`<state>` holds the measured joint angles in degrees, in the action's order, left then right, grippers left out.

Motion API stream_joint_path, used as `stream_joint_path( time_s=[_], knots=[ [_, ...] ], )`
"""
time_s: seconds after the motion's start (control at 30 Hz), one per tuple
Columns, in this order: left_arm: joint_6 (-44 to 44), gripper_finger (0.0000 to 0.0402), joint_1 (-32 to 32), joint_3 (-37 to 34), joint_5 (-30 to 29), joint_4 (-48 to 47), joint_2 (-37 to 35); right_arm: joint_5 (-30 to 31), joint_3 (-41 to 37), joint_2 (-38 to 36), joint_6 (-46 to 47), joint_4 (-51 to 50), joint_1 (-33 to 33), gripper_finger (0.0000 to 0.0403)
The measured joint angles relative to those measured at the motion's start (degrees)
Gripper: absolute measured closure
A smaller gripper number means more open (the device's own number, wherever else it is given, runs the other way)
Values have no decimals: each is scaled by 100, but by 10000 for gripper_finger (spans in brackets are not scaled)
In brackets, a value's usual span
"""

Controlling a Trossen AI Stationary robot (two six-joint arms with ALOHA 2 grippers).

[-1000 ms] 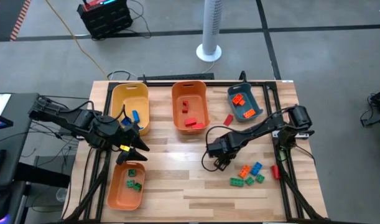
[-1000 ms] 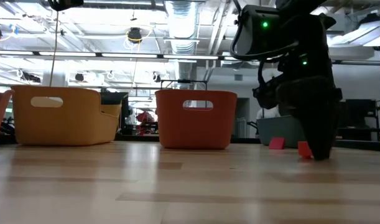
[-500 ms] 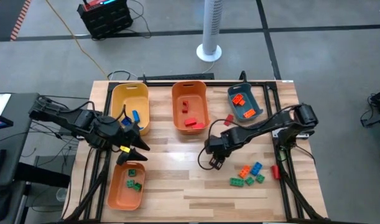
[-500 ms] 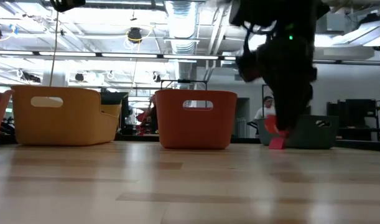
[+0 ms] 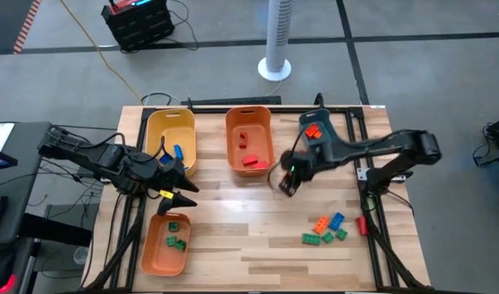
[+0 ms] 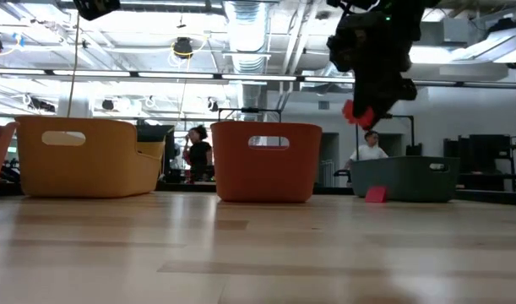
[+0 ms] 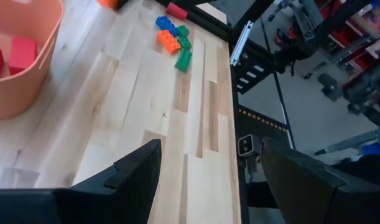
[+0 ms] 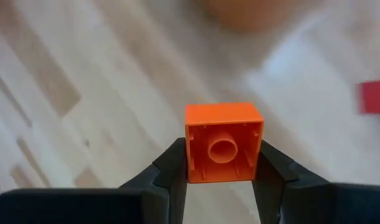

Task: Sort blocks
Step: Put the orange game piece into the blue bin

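Note:
My right gripper (image 5: 287, 183) hangs above the table between the orange bin (image 5: 249, 139) and the teal bin (image 5: 320, 136), shut on an orange-red block (image 8: 224, 134), which also shows in the low view (image 6: 357, 113). Loose green, orange and blue blocks (image 5: 324, 229) lie flat on the table near its right edge. A red block (image 5: 299, 157) lies beside the teal bin. My left gripper (image 5: 180, 193) waits open at the table's left, between the yellow bin (image 5: 171, 140) and the low orange bin (image 5: 167, 243) holding green blocks. My right gripper pinches the orange-red block by two opposite side walls (image 8: 191, 152), one finger (image 8: 171, 171) on each. The fingers come from above, pointing down. The block's hollow underside (image 8: 224, 149) faces the wrist camera. It hangs lifted clear of the table (image 6: 357, 113).
The orange bin holds red blocks (image 5: 249, 160), the teal bin orange ones (image 5: 313, 130), the yellow bin blue ones (image 5: 178, 153). Another red block (image 5: 361, 224) lies by the right frame rail. Bare wood spans the table's middle and near side (image 5: 249, 245).
My right gripper has risen from the table with the block shut in it and moved toward the far edge, toward the bins. The block, on the table a second ago, now hangs lifted clear.

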<state>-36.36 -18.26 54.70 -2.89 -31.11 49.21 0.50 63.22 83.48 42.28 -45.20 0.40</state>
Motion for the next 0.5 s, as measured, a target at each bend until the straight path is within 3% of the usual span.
stream_joint_path(
  time_s=[0.23,0.5],
  knots=[
    [-346,134,0,0,-44,-1,0,12,0,-706,-319,-1052,-1628,258],
    [-554,134,0,0,-518,2,0,-52,2,-968,-807,-1953,-3191,254]
  ],
)
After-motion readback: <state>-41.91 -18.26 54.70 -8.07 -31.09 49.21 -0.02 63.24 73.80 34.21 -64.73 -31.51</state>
